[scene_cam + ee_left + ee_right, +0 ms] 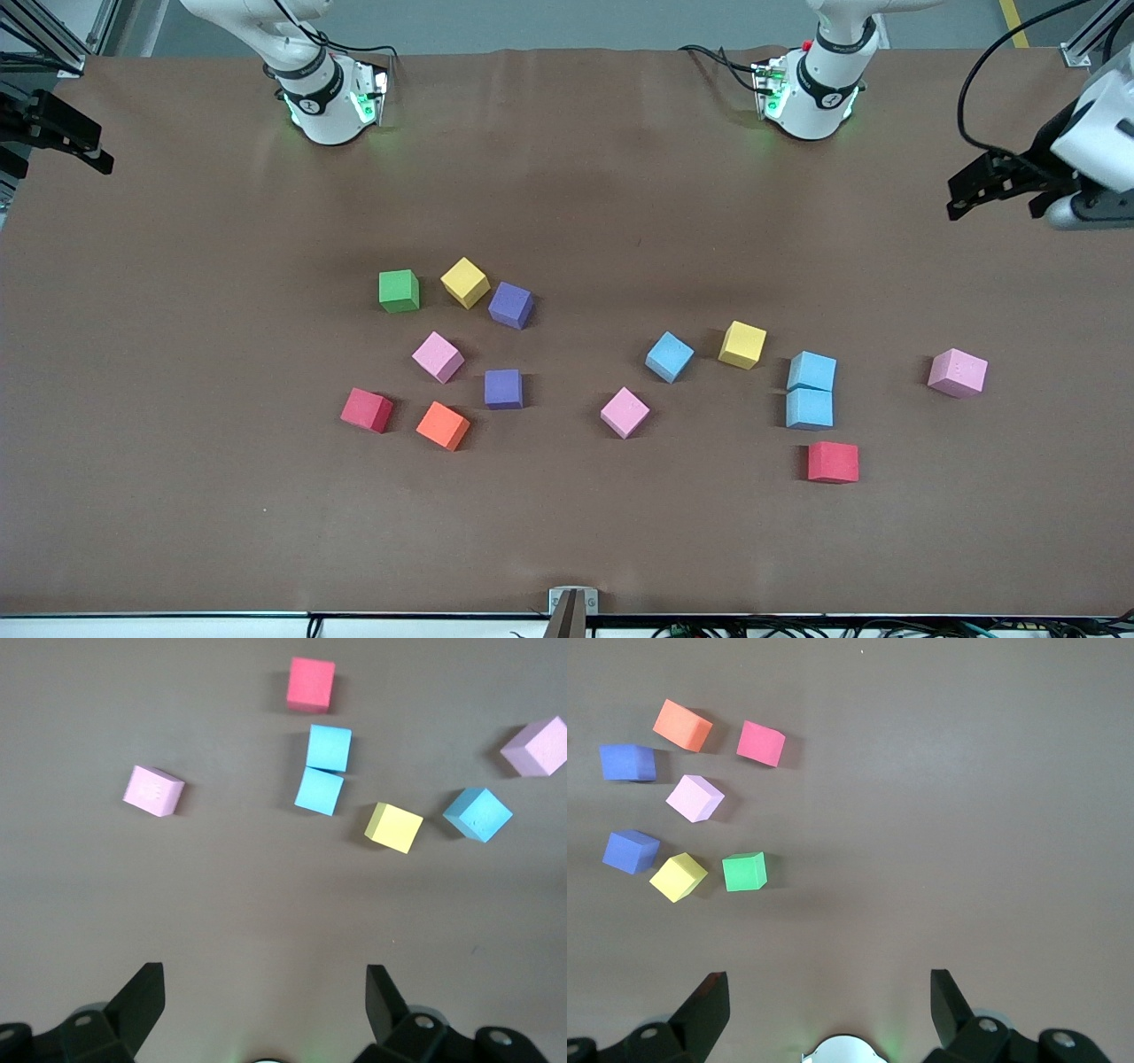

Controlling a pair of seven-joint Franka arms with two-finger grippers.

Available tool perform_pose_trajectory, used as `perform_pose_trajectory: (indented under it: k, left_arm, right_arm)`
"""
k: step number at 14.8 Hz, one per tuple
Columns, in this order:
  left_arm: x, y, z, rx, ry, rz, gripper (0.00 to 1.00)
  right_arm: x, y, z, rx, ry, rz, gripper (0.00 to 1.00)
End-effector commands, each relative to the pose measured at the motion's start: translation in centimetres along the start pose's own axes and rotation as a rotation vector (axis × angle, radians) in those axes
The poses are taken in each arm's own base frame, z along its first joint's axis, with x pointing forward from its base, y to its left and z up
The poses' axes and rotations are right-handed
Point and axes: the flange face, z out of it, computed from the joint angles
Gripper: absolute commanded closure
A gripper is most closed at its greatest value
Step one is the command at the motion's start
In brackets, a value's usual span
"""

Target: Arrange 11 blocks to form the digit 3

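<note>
The blocks lie scattered on the brown table, and no digit 3 shows. Toward the right arm's end are a yellow block [465, 282], two purple ones [510, 305] [503, 388], a pink one [438, 356] and a red one [367, 409]. Toward the left arm's end are a pink block [625, 412], a light blue [670, 356], a yellow [742, 344], two touching light blue [811, 371] [809, 408], a red [833, 462] and a pink [958, 372]. My left gripper [992, 190] [266, 972] and right gripper [84, 146] [828, 977] hang open and empty over the table's two ends.
A green cube [399, 291] sits beside the yellow block at the right arm's end. An orange cube [443, 425] lies between the red block and the nearer purple one. Both arm bases [323, 97] [811, 93] stand along the table's edge farthest from the front camera.
</note>
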Motion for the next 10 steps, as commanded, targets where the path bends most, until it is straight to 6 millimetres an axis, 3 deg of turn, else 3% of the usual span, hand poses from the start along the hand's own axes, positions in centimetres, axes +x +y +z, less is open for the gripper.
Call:
perform_pose_trajectory:
  k: [1, 5, 8, 10]
  left_arm:
    - [3.4, 5.2, 4.2, -0.003, -0.047, 0.036, 0.0]
    - [6.2, 13.1, 12.5, 0.007, -0.083, -0.122, 0.0]
    - [7.1, 20.4, 18.8, 0.006, -0.072, -0.383, 0.0]
    - [8.3, 22.6, 23.3, -0.013, -0.061, -0.565, 0.0]
  right_arm:
    - [-0.3, 0.0, -0.2, -0.01, 0.001, -0.012, 0.0]
    - [0.1, 0.7, 0.0, -0.007, 0.003, 0.0, 0.0]
    - [2.9, 2.2, 3.9, -0.005, -0.067, 0.023, 0.0]
    - [5.6, 2.6, 7.2, -0.004, -0.097, 0.024, 0.0]
